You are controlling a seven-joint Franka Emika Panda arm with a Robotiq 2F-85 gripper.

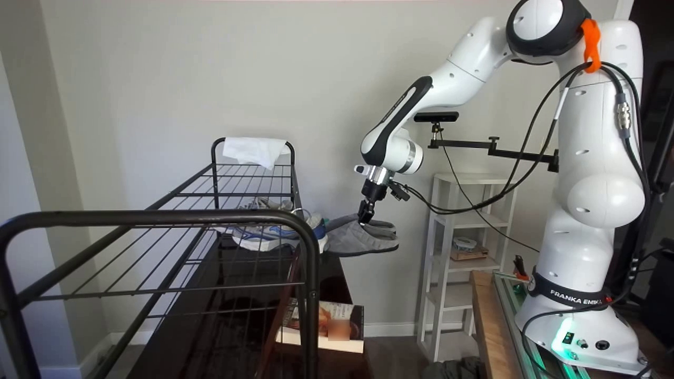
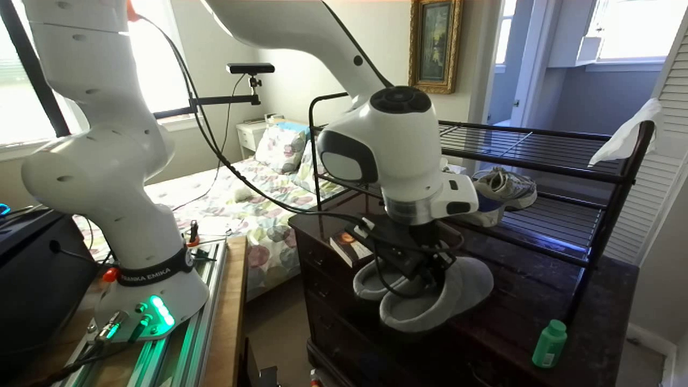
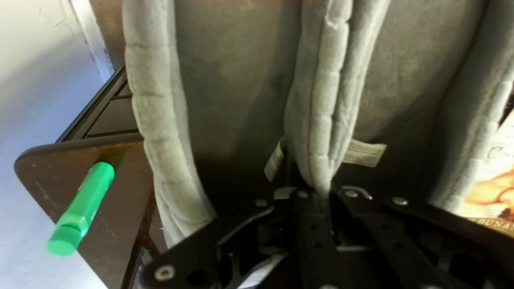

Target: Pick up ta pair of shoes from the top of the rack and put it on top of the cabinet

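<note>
The pair of grey shoes (image 1: 363, 239) hangs level from my gripper (image 1: 365, 215), beside the rack and apart from its top bars. In an exterior view the shoes (image 2: 471, 285) are over the dark wooden cabinet (image 2: 516, 306), near its front edge; the exact gap to its top cannot be told. In the wrist view my gripper (image 3: 317, 196) is shut on the touching inner walls of the two shoes (image 3: 237, 80), with the openings facing me. The fingertips are partly hidden inside the shoes. The black metal rack (image 1: 158, 217) stands on the cabinet and also shows in an exterior view (image 2: 606, 228).
Blue and white sneakers (image 1: 276, 234) sit on the rack's lower bars, close to the shoes. A book (image 2: 352, 247) lies on the cabinet. A green bottle (image 2: 550, 344) stands near a cabinet corner. A white cloth (image 1: 253, 150) hangs on the rack's end. A white shelf (image 1: 441, 263) stands behind.
</note>
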